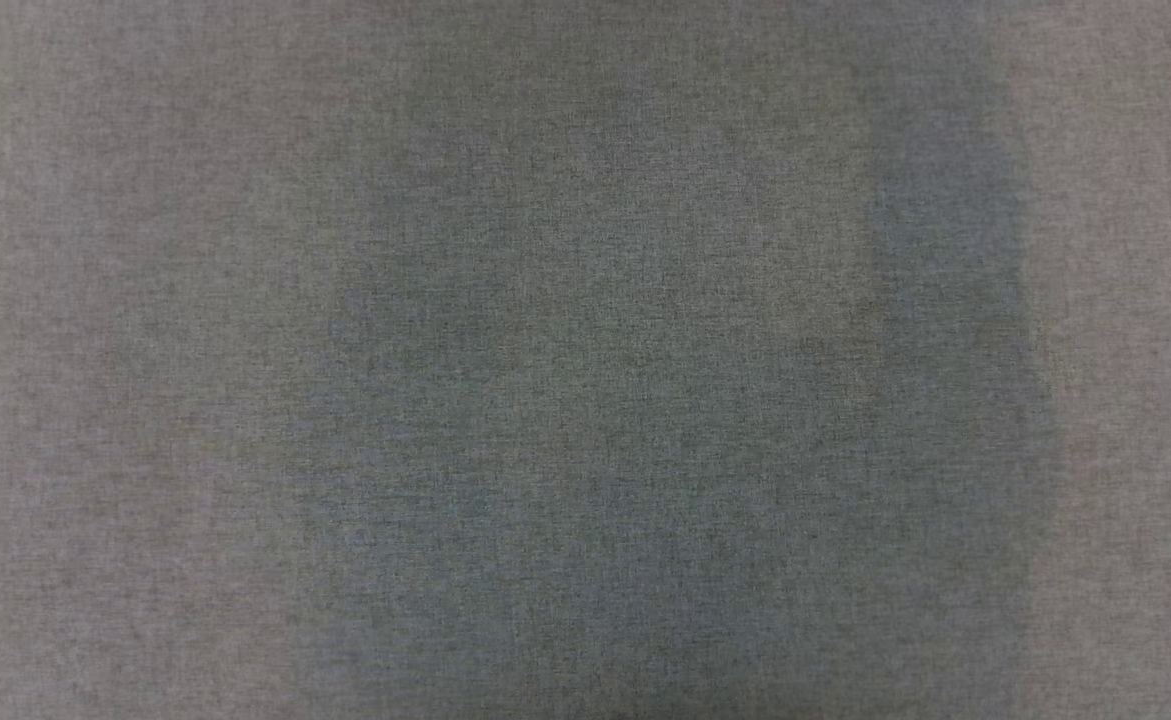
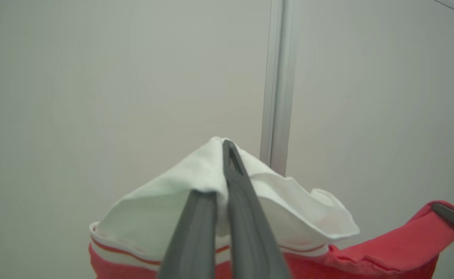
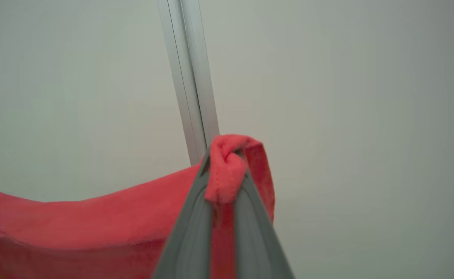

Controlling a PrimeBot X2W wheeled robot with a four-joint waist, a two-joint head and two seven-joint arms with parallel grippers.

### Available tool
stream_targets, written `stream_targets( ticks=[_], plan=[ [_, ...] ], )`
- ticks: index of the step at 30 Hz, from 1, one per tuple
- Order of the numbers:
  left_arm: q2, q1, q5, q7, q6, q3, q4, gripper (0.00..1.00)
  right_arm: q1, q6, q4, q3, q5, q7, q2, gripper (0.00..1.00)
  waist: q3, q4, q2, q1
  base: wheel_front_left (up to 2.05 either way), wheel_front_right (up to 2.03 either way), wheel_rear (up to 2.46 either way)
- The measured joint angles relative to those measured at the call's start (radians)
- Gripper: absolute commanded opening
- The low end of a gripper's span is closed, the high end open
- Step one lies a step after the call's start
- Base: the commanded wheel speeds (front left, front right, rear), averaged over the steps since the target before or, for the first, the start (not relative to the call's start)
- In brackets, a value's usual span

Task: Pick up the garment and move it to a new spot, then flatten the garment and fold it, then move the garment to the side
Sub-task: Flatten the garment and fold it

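Both hands are pinched fully closed on the red-and-white cloth garment [image 2: 161, 205]. The left hand [image 2: 223, 162] grips the white part, which peaks just left of the pale vertical metal strip [image 2: 277, 97] on the wall [image 2: 95, 77] behind. The right hand [image 3: 227, 166] has a bunched red edge, right at the bottom end of that same strip [image 3: 190, 77]. The red cloth [image 3: 95, 221] sags away to the left of the strip. The head camera is looking at a grey woven worktop [image 1: 585, 360].

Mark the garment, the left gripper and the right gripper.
garment [image 3: 95, 224], right wrist view, red body beside the fingers
left gripper [image 2: 226, 155], left wrist view, fingertips pinching white cloth
right gripper [image 3: 225, 166], right wrist view, fingertips pinching red edge
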Motion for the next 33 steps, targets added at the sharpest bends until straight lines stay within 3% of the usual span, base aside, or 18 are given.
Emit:
stream_targets(
  ticks=[7, 13, 23, 28, 33],
  plan=[
    [-0.004, -0.048, -0.054, -0.037, 0.000, -0.094, 0.069, 0.00, -0.033, 0.000, 0.067, 0.050, 0.013, -0.031, 0.004, 0.00, 0.005, -0.001, -0.0002, -0.0002, 0.00, 0.00, 0.00],
    [0.004, 0.058, -0.118, -0.088, 0.000, -0.147, 0.106, 0.00, 0.063, 0.000, 0.093, 0.116, 0.051, -0.061, 0.007, 0.00, 0.010, 0.001, -0.0002, -0.0001, 0.00, 0.00, 0.00],
    [0.025, 0.417, -0.180, -0.139, 0.000, -0.186, 0.023, 0.00, 0.399, 0.000, 0.002, 0.213, 0.222, -0.119, 0.024, 0.00, -0.030, 0.003, -0.0003, -0.0001, 0.00, 0.00, 0.00],
    [0.046, 0.670, -0.143, -0.141, 0.009, -0.115, -0.119, 0.00, 0.605, 0.000, -0.085, 0.252, 0.281, -0.128, 0.009, 0.00, -0.079, 0.001, -0.0004, -0.0002, 0.00, 0.00, 0.00],
    [0.012, 0.920, -0.119, -0.141, 0.039, -0.041, -0.256, 0.00, 0.796, 0.000, -0.191, 0.254, 0.313, -0.131, -0.009, 0.00, -0.135, 0.005, -0.0004, -0.0002, 0.00, 0.00, 0.00]
  ],
)
